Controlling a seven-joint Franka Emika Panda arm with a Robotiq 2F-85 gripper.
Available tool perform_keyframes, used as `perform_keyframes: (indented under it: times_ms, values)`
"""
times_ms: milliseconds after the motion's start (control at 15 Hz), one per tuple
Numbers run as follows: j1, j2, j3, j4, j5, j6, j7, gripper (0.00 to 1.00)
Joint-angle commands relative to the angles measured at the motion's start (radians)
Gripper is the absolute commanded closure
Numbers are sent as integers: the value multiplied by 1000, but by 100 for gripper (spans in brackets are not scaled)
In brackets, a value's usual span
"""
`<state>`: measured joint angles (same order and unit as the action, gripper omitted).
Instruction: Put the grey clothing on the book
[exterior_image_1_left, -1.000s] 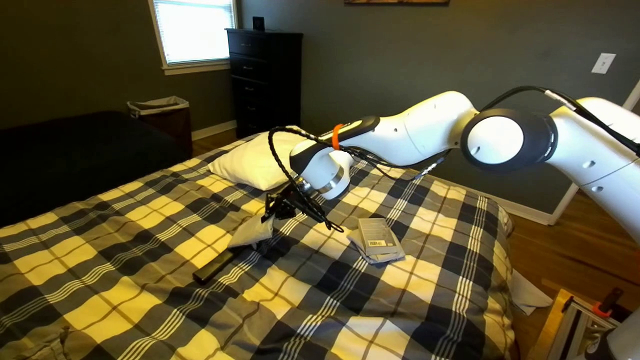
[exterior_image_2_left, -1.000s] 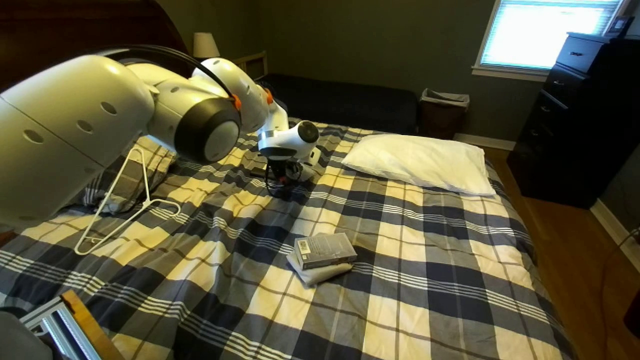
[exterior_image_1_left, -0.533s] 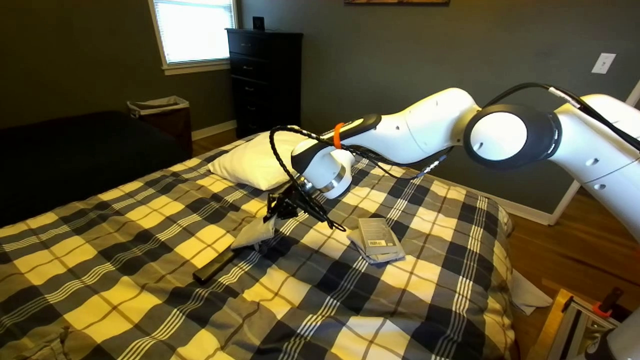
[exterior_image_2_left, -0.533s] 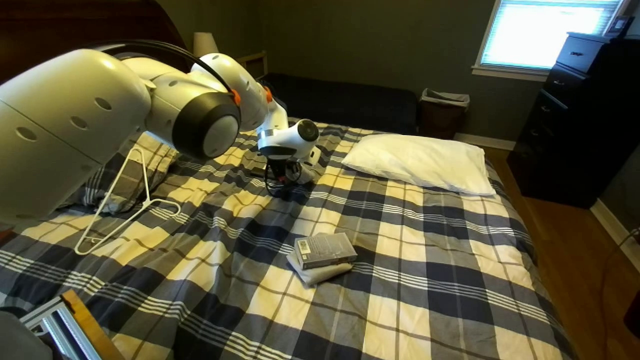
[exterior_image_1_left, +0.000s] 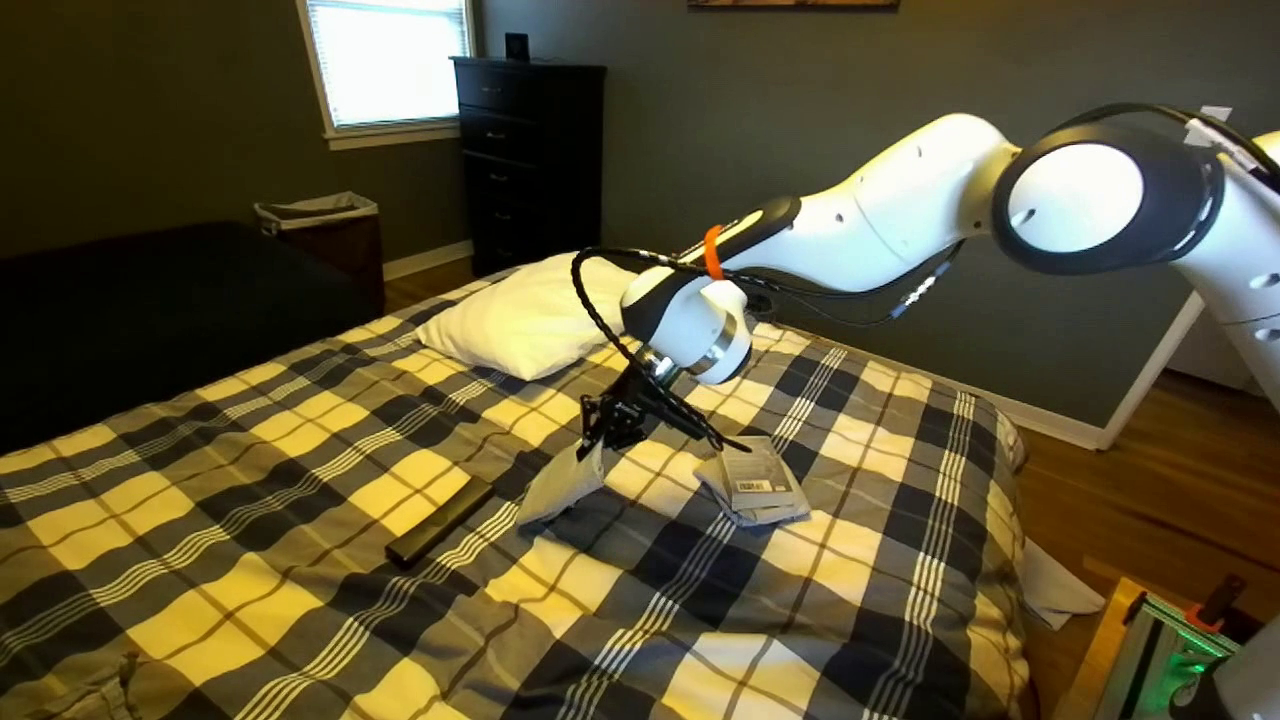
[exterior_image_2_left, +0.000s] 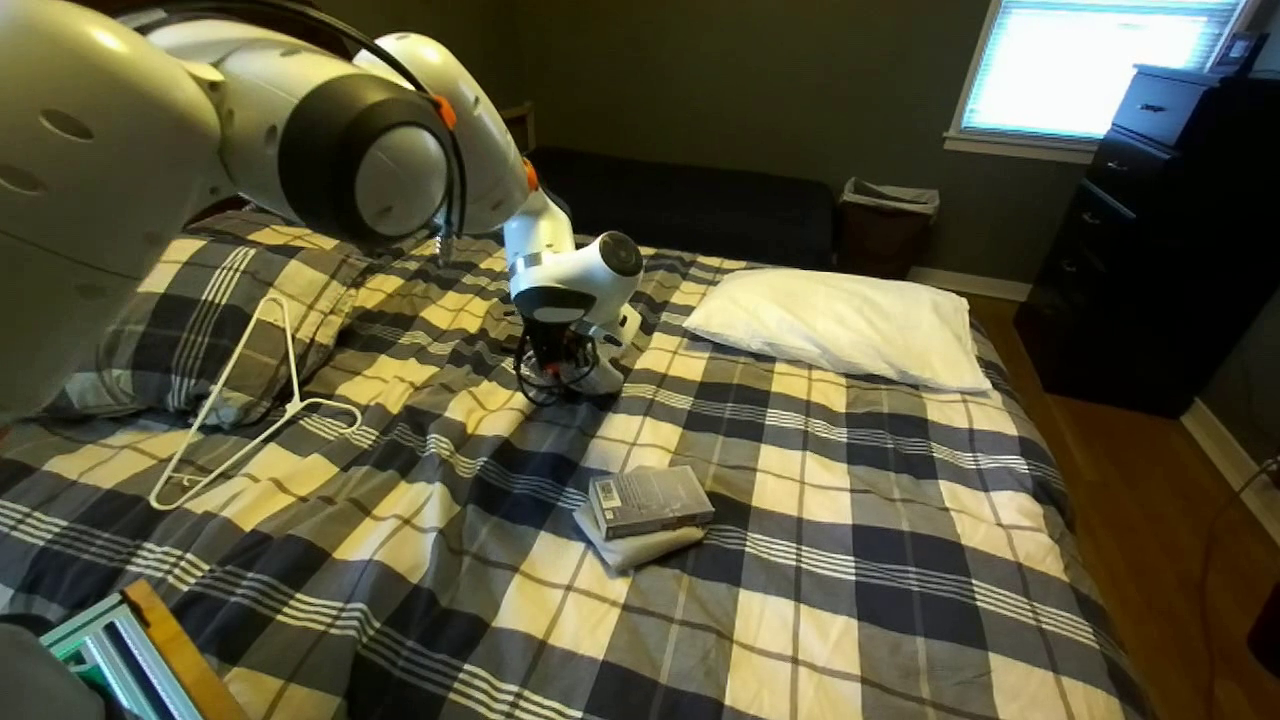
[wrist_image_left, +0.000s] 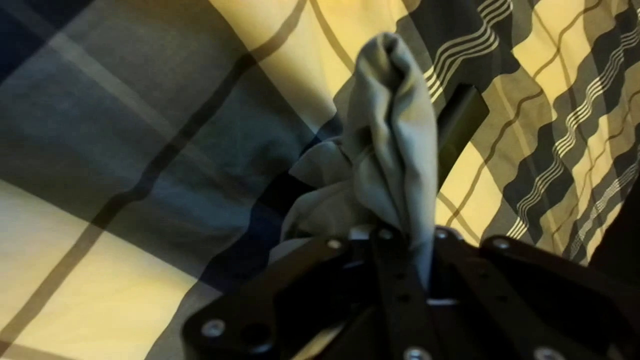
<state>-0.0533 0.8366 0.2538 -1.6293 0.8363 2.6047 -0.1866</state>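
Observation:
The grey clothing (exterior_image_1_left: 562, 488) is a pale grey piece of fabric hanging from my gripper (exterior_image_1_left: 592, 448), low over the bed. In the wrist view the two fingers (wrist_image_left: 414, 240) are shut on the grey clothing (wrist_image_left: 390, 145), which is bunched and folded between them. In an exterior view the clothing (exterior_image_2_left: 602, 380) is partly hidden behind the gripper. The book (exterior_image_1_left: 754, 466), with a grey cover and a barcode label, lies flat on a folded pale fabric (exterior_image_2_left: 655, 545). It also shows in an exterior view (exterior_image_2_left: 652, 502). The gripper is apart from the book.
A long black object (exterior_image_1_left: 440, 522) lies on the plaid bed; it also shows in the wrist view (wrist_image_left: 462, 120). A white pillow (exterior_image_2_left: 840, 325) lies toward the far side. A white hanger (exterior_image_2_left: 292, 405) lies near a plaid pillow (exterior_image_2_left: 240, 320).
My gripper has carried the grey clothing away from the black object toward the book's side, and the black object's end is now uncovered. The book has not moved.

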Motion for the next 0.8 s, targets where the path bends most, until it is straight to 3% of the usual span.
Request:
perform_keyframes:
  times_ms: [0, 67, 133, 200, 533, 733]
  values:
    - [-42, -208, 6, -244, 67, 76, -22, 98]
    - [-75, -255, 32, -296, 124, 107, -65, 98]
    - [-19, -132, -8, -145, 60, 60, -17, 98]
    - [-24, -164, -11, -173, 71, 63, -27, 94]
    - [-21, -162, -16, -177, 61, 46, -25, 98]
    - [-74, -254, -15, -282, 45, -103, -79, 98]
